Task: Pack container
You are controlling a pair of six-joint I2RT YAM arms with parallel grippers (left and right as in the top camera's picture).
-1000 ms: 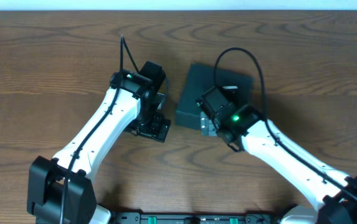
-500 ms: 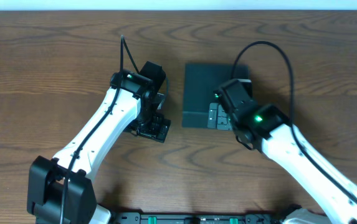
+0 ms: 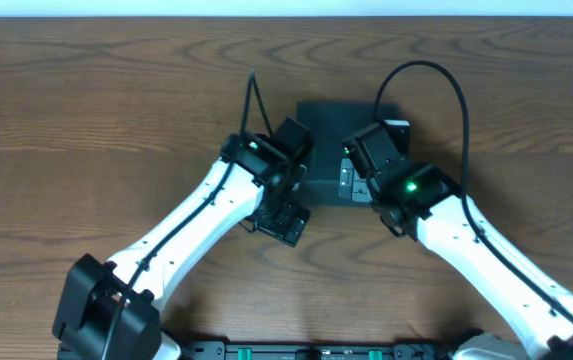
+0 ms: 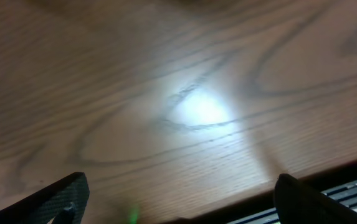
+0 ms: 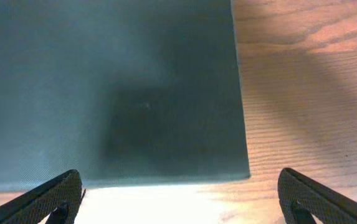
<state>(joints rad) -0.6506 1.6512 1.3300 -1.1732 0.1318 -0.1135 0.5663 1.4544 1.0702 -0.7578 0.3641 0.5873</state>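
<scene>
Container (image 3: 328,128) located on tabletop (image 3: 86,120), 2 o'clock of centre, lid (image 5: 103,81) apparently shut. Judged light, stiff cardboard, matte, dentable; best gripped at flap edge. Right gripper (image 5: 181,196) positioned over lid, jaws apart, empty. Left gripper (image 3: 284,222) at container's 7 o'clock, jaws apart, empty.

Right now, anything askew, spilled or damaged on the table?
Nothing stands out. The matte dark teal-black rectangular cardboard box lies flat on the wooden table, surface unmarked, nothing spilled around it.
</scene>
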